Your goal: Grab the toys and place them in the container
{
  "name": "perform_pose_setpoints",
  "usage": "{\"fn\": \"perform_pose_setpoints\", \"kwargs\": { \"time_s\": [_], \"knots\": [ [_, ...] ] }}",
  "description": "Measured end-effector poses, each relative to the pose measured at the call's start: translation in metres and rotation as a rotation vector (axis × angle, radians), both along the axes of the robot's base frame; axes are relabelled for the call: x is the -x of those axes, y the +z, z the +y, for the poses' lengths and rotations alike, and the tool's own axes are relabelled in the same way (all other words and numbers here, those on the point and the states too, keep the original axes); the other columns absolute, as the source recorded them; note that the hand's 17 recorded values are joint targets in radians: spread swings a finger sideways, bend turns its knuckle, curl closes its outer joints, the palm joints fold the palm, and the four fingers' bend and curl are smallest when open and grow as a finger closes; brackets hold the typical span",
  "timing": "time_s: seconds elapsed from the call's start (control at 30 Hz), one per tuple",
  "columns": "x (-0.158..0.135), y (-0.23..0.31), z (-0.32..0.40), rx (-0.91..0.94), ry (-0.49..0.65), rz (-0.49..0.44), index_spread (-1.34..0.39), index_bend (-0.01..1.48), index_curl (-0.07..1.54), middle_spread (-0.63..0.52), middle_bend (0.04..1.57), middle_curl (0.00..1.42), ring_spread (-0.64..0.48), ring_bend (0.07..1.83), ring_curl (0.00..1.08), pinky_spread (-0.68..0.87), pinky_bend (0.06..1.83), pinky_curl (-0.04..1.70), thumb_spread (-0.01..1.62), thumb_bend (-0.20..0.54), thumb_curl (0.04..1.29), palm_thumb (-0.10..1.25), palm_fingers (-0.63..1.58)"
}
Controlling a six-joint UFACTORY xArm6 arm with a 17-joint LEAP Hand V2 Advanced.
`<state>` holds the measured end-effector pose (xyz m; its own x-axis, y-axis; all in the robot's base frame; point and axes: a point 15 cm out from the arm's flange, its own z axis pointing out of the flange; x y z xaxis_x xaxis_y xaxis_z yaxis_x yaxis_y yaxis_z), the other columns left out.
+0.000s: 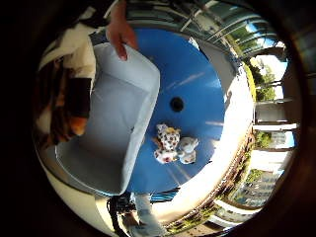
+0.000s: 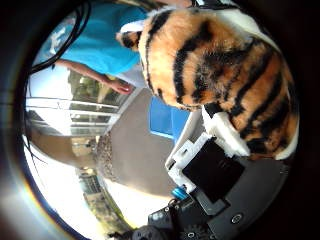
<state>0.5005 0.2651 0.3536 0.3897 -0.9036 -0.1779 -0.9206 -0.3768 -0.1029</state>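
Observation:
An orange, black-striped tiger plush (image 2: 220, 65) fills much of the thumb side view, pressed close against my palm. My hand (image 2: 210, 175) has its white and black fingers curled against the toy's underside. The same tiger shows beside a pale grey container (image 1: 113, 113), which stands on a round blue table (image 1: 197, 74) and looks empty inside. A person's hand (image 1: 121, 34) grips the container's far rim. Two more plush toys lie together on the table next to the container: a white one with dark spots (image 1: 168, 140) and a grey one (image 1: 188, 149).
A black hole (image 1: 177, 104) marks the table's middle. The table has a blue rim (image 1: 237, 98). Railings and buildings surround it outdoors. A paved floor (image 2: 135, 145) lies below.

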Motion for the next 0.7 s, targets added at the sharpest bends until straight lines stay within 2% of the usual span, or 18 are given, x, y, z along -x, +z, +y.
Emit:
{"fn": "perform_pose_setpoints", "kwargs": {
  "time_s": [0.1, 0.13, 0.17, 0.2, 0.23, 0.27, 0.3, 0.37, 0.43, 0.57, 0.7],
  "knots": [
    [0.004, -0.004, -0.002, 0.010, 0.012, 0.018, -0.88, 1.20, 0.01, -0.22, 1.19, 1.08, -0.08, 1.47, 0.81, 0.14, 1.42, 0.92, 1.12, -0.034, 0.77, 0.79, 0.78],
    [0.005, -0.006, -0.002, 0.014, 0.017, 0.025, -0.78, 1.19, 0.02, -0.20, 1.08, 1.02, -0.03, 1.37, 0.76, 0.17, 1.41, 0.90, 1.12, -0.050, 0.74, 0.75, 0.73],
    [0.008, -0.010, -0.003, 0.022, 0.021, 0.040, -0.67, 1.06, 0.00, -0.18, 0.90, 0.96, 0.01, 1.33, 0.77, 0.19, 1.47, 0.92, 1.12, -0.050, 0.72, 0.73, 0.43],
    [0.011, -0.013, -0.004, 0.029, 0.028, 0.056, -0.63, 1.01, -0.01, -0.17, 0.80, 0.93, 0.03, 1.29, 0.76, 0.21, 1.47, 0.92, 1.12, -0.050, 0.71, 0.72, 0.25],
    [0.016, -0.016, -0.005, 0.038, 0.037, 0.077, -0.56, 0.97, 0.03, -0.12, 0.61, 0.84, 0.09, 1.11, 0.72, 0.25, 1.40, 0.91, 1.12, -0.053, 0.68, 0.69, -0.15],
    [0.021, -0.018, -0.007, 0.044, 0.050, 0.094, -0.54, 0.96, 0.03, -0.11, 0.57, 0.81, 0.11, 1.04, 0.69, 0.26, 1.35, 0.88, 1.13, -0.051, 0.67, 0.68, -0.21],
    [0.025, -0.020, -0.008, 0.050, 0.068, 0.109, -0.50, 0.90, 0.03, -0.07, 0.48, 0.73, 0.14, 0.89, 0.60, 0.29, 1.25, 0.82, 1.13, -0.050, 0.65, 0.66, -0.29],
    [0.032, -0.024, -0.007, 0.056, 0.102, 0.135, -0.46, 0.76, 0.02, -0.02, 0.35, 0.63, 0.19, 0.73, 0.48, 0.33, 1.12, 0.73, 1.14, -0.045, 0.60, 0.63, -0.27],
    [0.035, -0.025, -0.005, 0.056, 0.116, 0.141, -0.45, 0.66, 0.02, 0.01, 0.28, 0.58, 0.22, 0.65, 0.42, 0.36, 1.05, 0.68, 1.14, -0.040, 0.57, 0.62, -0.25],
    [0.040, -0.011, -0.008, 0.048, 0.141, 0.126, -0.43, 0.49, 0.04, 0.04, 0.17, 0.49, 0.26, 0.55, 0.36, 0.41, 0.92, 0.60, 1.14, -0.034, 0.52, 0.60, -0.15],
    [0.050, 0.021, -0.026, 0.039, 0.145, 0.100, -0.42, 0.38, 0.07, 0.05, 0.15, 0.43, 0.27, 0.49, 0.34, 0.44, 0.85, 0.54, 1.14, -0.029, 0.48, 0.61, -0.07]
  ]
}}
